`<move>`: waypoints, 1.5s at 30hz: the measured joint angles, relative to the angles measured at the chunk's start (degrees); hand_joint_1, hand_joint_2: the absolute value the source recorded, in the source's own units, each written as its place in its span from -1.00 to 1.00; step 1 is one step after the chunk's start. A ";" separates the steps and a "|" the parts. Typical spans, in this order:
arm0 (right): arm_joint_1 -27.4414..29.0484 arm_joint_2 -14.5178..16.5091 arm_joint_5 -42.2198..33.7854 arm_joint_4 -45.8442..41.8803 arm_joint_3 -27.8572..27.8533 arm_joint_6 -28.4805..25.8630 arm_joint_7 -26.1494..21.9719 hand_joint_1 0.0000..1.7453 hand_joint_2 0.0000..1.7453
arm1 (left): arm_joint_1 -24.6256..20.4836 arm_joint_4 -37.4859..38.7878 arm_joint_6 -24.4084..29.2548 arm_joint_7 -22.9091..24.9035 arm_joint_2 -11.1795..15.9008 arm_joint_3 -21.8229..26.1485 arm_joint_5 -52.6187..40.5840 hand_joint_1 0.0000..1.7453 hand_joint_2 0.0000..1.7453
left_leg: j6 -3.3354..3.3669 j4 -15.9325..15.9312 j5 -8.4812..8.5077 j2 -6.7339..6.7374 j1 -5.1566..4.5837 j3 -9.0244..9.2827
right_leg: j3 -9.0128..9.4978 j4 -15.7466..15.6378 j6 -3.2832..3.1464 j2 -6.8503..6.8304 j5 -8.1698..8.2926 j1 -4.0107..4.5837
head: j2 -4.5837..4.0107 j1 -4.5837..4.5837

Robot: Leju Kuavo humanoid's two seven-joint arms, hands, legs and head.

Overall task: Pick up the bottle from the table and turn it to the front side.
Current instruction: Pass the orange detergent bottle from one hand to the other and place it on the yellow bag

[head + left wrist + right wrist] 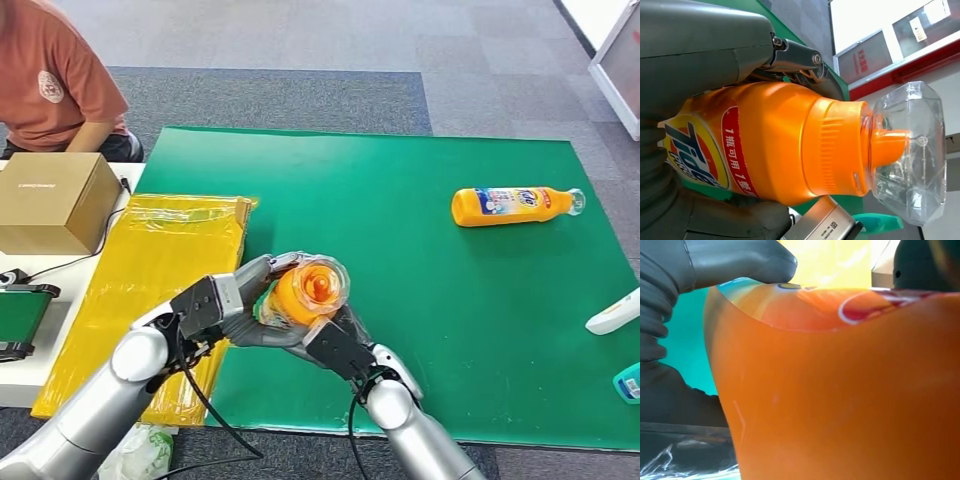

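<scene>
I hold the orange bottle [308, 292] up off the green mat [423, 330] with both of my hands, near the mat's front left part, its clear cap [326, 282] pointing up toward my head camera. My left hand [226, 305] grips it from the left side, and my right hand [332, 340] cups it from below and from the right, so the bottle sits between the two.

In my left wrist view the bottle [779, 145] fills the middle: orange body, a label with a red band and white characters and a blue and yellow logo, an orange ribbed collar, then the clear cap [911, 150] over an orange spout. My left hand [696, 45] wraps the labelled part, my thumb lying along one side and the darker fingers [798, 57] along the other.

In my right wrist view the bottle [843, 390] is pressed right up against the camera, a broad orange wall with the edge of the label showing. My right thumb [742, 260] lies on that edge, and the rest of my right hand [662, 380] sits behind the bottle's end.

A second orange bottle [513, 205] lies on its side on the far right part of the mat, well apart from my hands. A flat yellow package [151, 260] lies on the mat along its left edge, with a cardboard box [53, 200] on the white table further left. A person in a rust-coloured shirt [53, 80] sits behind that box
</scene>
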 joint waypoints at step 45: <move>4.84 -2.96 -8.08 -36.85 -11.86 -9.40 -2.60 -1.00 1.00 | 9.98 31.66 57.59 0.68 -5.56 17.34 -85.09 1.00 1.00 | 0.01 0.01 0.00 0.01 -0.01 -0.02 | -0.04 -0.01 0.03 0.00 0.01 -0.02 | 0.02 0.00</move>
